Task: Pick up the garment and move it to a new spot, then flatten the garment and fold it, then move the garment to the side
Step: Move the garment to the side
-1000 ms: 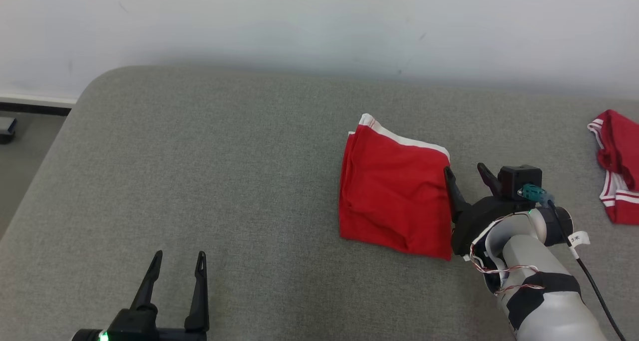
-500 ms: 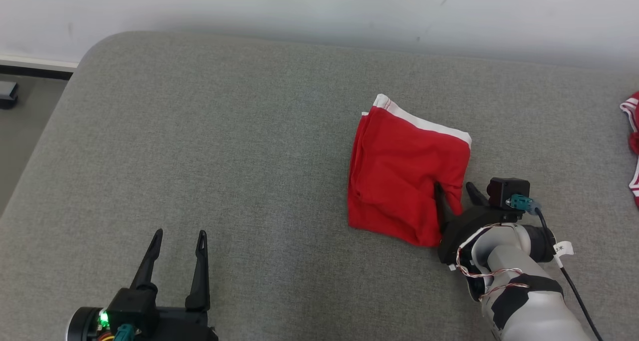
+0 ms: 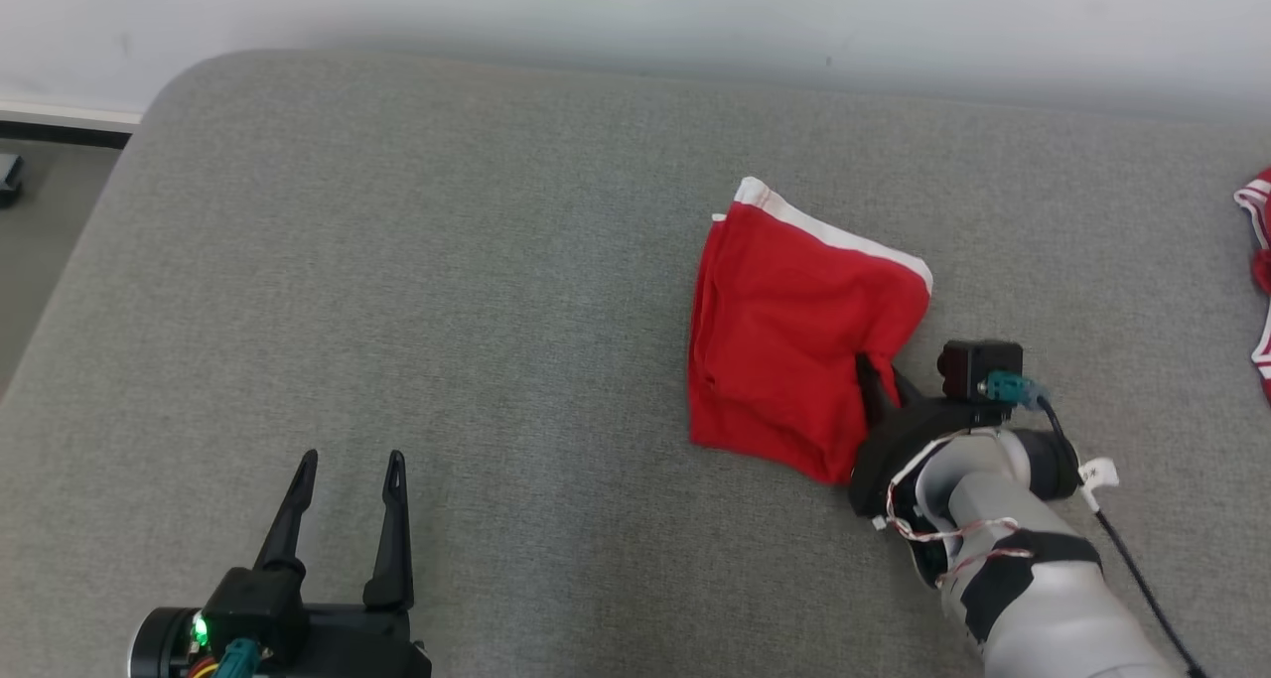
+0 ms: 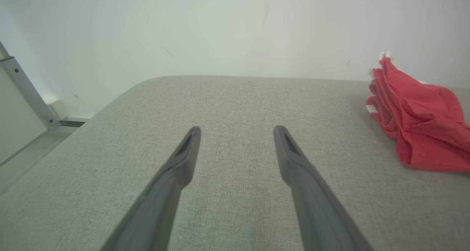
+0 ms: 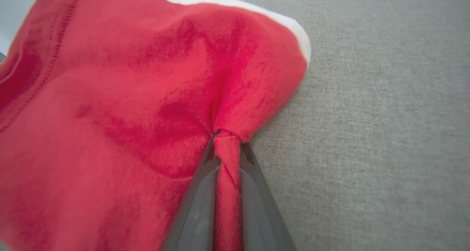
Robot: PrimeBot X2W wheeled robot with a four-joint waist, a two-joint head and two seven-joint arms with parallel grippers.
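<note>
The garment (image 3: 784,340) is red with a white band along its far edge and lies folded on the grey cushioned surface (image 3: 496,291), right of centre. My right gripper (image 3: 879,375) is shut on the garment's right edge; in the right wrist view a pinch of red cloth (image 5: 227,159) is bunched between its two fingers. My left gripper (image 3: 348,460) stands open over bare surface at the lower left, well apart from the garment. In the left wrist view the garment (image 4: 415,118) sits at the right, beyond my left gripper (image 4: 237,129).
A second red and white striped garment (image 3: 1259,291) lies at the right edge of the head view. A pale wall (image 3: 635,23) runs behind the surface. The surface's rounded left corner drops to the floor (image 3: 30,251), where a small dark object (image 3: 8,177) sits.
My right gripper has closed on the garment's right edge, bunching the cloth there. The head camera has shifted, so the whole scene sits differently. The left gripper stays open.
</note>
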